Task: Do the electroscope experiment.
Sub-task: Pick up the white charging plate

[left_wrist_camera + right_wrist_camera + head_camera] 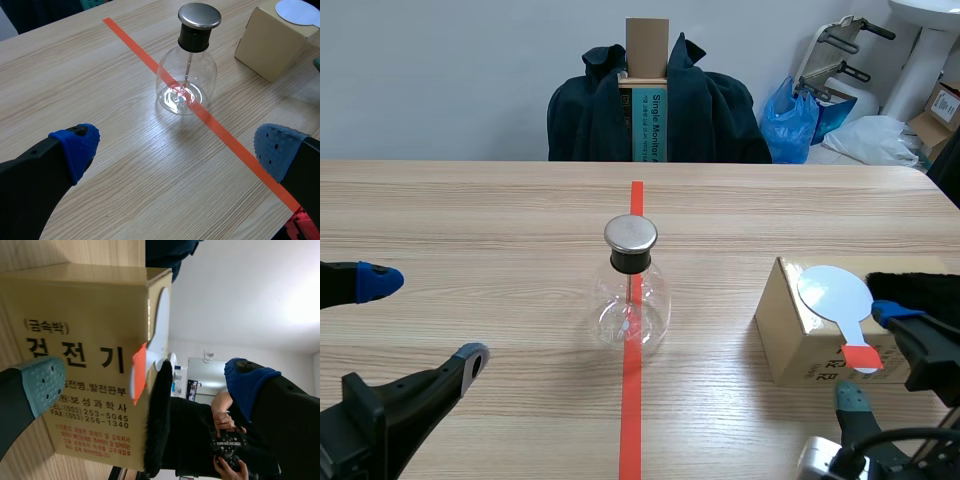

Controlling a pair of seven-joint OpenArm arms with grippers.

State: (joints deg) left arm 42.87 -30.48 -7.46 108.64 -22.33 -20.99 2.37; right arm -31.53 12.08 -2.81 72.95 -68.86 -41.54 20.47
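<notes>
Disc (834, 292) by right gripper (868, 357) (not touching)

The flask (631, 290) stands at the middle of the bench (470, 210), on the tape line (631, 420). To its right sits a box (800, 345) with a paddle (835, 295) on top and a fur pad (920, 288) just beside the paddle, further right. The left claw (425, 320) hangs at the near left, well apart from the flask. The right claw (868, 357) is just before the box. A chair (655, 110) stands behind the bench.

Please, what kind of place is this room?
Probably a robot test room or workshop: a taped wooden table, a glass electroscope flask, and a stored cardboard box beside a washbasin.
</notes>
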